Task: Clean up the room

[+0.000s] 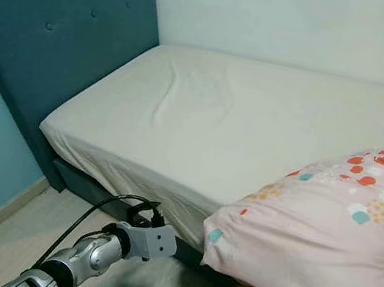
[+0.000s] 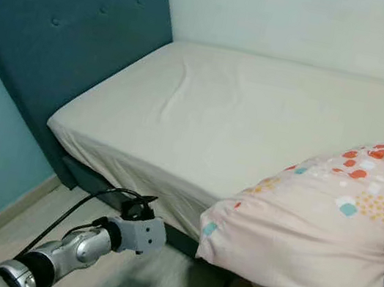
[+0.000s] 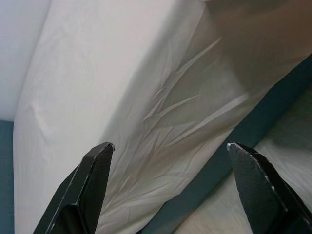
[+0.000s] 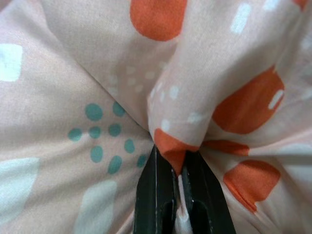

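Right gripper (image 4: 178,168): fingers pressed together, pinching a fold of the pillow (image 1: 323,241); the pinch gathers the cloth into a ridge, likely so the soft bulk can be hauled by its cover.
Left gripper (image 3: 170,190): fingers spread wide, holding nothing, low beside the bed's near side, probably ready to steady or catch.
Pillow: pink with orange, teal and white spots; rests on the bed's near edge at the right and overhangs toward the floor (image 1: 27,233).
Bed (image 1: 255,125): pale fitted sheet, wrinkled on the side.
Headboard (image 1: 54,37): teal, tufted, at the left; the pillow likely belongs there.
Wall (image 1: 310,23): behind the bed.
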